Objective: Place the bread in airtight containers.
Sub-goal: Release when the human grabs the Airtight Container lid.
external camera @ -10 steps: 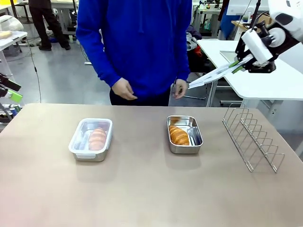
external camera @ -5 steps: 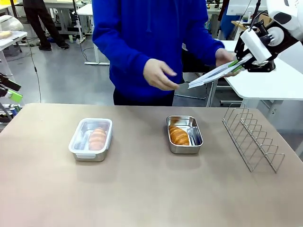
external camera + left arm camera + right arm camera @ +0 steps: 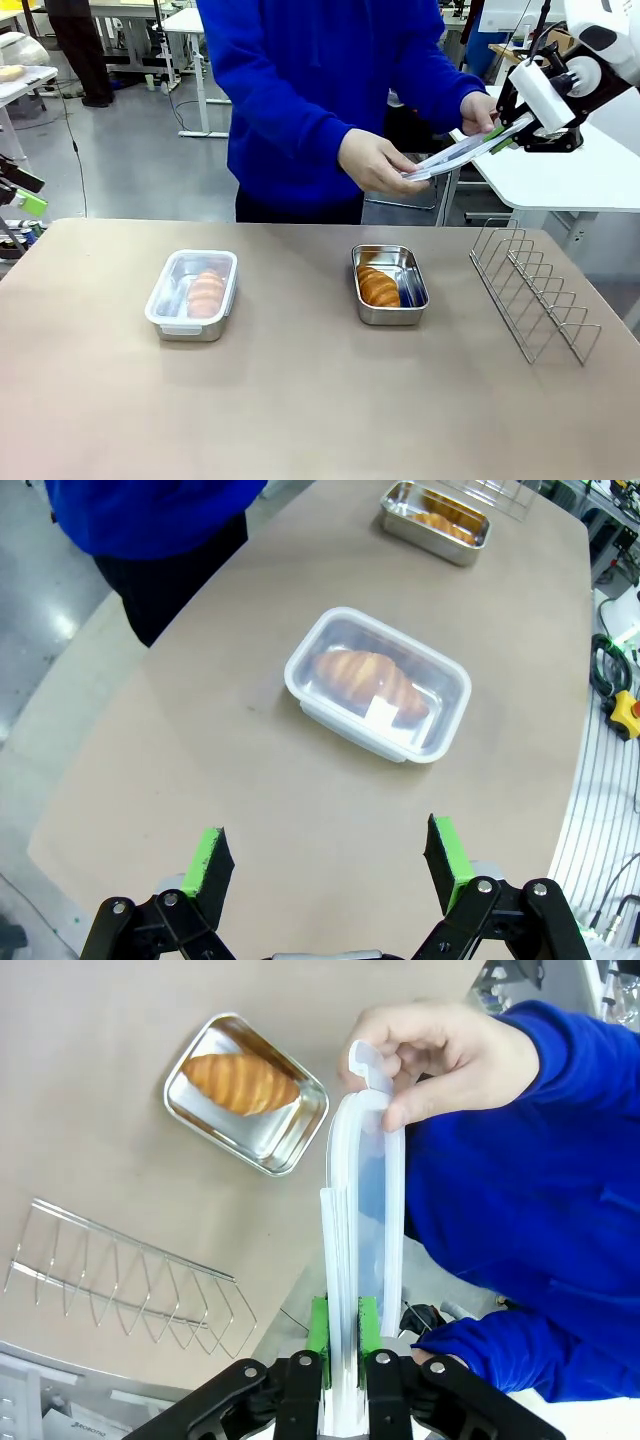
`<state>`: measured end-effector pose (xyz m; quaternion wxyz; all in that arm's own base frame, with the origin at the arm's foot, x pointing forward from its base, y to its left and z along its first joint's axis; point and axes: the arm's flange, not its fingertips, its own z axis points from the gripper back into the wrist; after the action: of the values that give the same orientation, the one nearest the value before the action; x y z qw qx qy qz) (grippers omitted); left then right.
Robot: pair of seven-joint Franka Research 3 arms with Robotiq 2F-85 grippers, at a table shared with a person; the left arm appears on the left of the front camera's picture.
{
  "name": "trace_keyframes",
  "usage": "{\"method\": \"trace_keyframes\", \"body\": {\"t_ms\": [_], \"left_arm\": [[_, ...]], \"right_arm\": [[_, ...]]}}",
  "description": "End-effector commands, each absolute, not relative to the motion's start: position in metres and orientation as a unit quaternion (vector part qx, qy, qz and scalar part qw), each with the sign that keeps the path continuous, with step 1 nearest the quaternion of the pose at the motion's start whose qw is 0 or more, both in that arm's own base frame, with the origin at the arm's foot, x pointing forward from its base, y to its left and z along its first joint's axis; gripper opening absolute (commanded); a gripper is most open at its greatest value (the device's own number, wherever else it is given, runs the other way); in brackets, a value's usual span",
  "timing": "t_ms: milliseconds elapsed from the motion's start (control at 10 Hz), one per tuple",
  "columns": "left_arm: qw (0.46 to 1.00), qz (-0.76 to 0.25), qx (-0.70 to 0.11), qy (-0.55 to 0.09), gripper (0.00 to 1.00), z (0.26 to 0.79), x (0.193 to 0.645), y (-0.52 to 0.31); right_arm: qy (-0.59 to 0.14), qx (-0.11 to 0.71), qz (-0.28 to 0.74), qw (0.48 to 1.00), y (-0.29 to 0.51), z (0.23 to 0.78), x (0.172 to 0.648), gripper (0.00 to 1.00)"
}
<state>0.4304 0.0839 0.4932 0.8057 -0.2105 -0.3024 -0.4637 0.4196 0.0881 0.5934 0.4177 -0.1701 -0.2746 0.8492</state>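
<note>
A clear lid (image 3: 455,155) is pinched tight in the right hand (image 3: 497,140) and held out to be taken by the person's hand (image 3: 375,162), for the open tin (image 3: 390,285) with bread (image 3: 378,288) on the worktop (image 3: 300,400). The left hand (image 3: 325,865) is wide open and empty

A brown table (image 3: 300,400) holds a closed tin (image 3: 192,294) on the left, an open tin (image 3: 389,284) in the middle, and a wire rack (image 3: 533,289) on the right.
</note>
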Motion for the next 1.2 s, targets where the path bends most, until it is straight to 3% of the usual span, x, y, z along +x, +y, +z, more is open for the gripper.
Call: {"method": "trace_keyframes", "body": {"t_ms": [0, 200, 300, 400, 500, 700, 800, 900, 1100], "left_arm": [[0.799, -0.473, -0.213, -0.306, 1.0, 0.494, 0.429, 0.085], [0.799, -0.473, -0.213, -0.306, 1.0, 0.494, 0.429, 0.085], [0.799, -0.473, -0.213, -0.306, 1.0, 0.494, 0.429, 0.085], [0.799, -0.473, -0.213, -0.306, 1.0, 0.494, 0.429, 0.085], [0.799, -0.473, -0.213, -0.306, 1.0, 0.494, 0.429, 0.085], [0.799, -0.473, -0.213, -0.306, 1.0, 0.494, 0.429, 0.085], [0.799, -0.473, -0.213, -0.306, 1.0, 0.494, 0.429, 0.085], [0.799, -0.473, -0.213, -0.306, 1.0, 0.494, 0.429, 0.085], [0.799, -0.473, -0.213, -0.306, 1.0, 0.494, 0.429, 0.085]], "right_arm": [[-0.278, -0.171, 0.847, 0.419, 0.087, 0.592, 0.416, 0.0], [-0.278, -0.171, 0.847, 0.419, 0.087, 0.592, 0.416, 0.0], [-0.275, -0.17, 0.849, 0.418, 0.088, 0.594, 0.419, 0.66], [-0.295, -0.167, 0.835, 0.434, 0.09, 0.592, 0.419, 0.69], [-0.314, -0.165, 0.817, 0.455, 0.091, 0.589, 0.417, 1.0], [-0.35, -0.147, 0.78, 0.498, 0.095, 0.584, 0.413, 1.0], [-0.379, -0.135, 0.748, 0.528, 0.099, 0.582, 0.411, 0.92], [-0.423, -0.074, 0.696, 0.576, 0.106, 0.577, 0.407, 1.0], [-0.477, 0.045, 0.61, 0.632, 0.118, 0.576, 0.401, 1.0]]}}
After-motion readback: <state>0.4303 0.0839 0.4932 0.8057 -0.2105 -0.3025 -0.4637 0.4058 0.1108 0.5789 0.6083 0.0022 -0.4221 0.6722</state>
